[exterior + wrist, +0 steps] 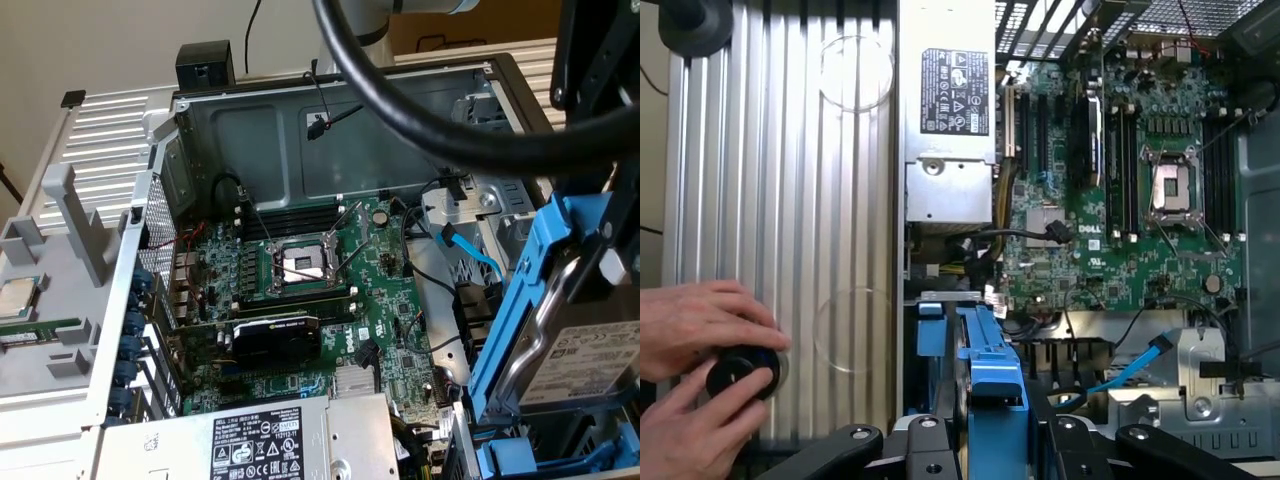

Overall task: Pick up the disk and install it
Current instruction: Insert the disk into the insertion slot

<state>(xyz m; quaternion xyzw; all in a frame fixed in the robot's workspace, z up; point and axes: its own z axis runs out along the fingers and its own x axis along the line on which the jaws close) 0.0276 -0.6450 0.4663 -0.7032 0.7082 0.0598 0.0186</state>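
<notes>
The disk (585,362), silver metal with a white label, sits in a bright blue carrier frame (530,290). It hangs tilted on edge over the open computer case's drive bay at the exterior view's right. My gripper (592,265) comes down on it from above, partly cut off by the picture's edge. In the wrist view the blue carrier (992,375) stands between my black fingers (925,440), and my gripper (995,440) is shut on it. Below the disk, more blue bay plastic (520,458) shows.
The open case (300,130) holds a green motherboard (385,330) with a bare CPU socket (303,262), a graphics card (275,335), a grey power supply (260,440) and a blue data cable (470,250). A thick black hose (400,95) crosses overhead. A person's hands (690,340) grip a black knob (740,372) on the ribbed table.
</notes>
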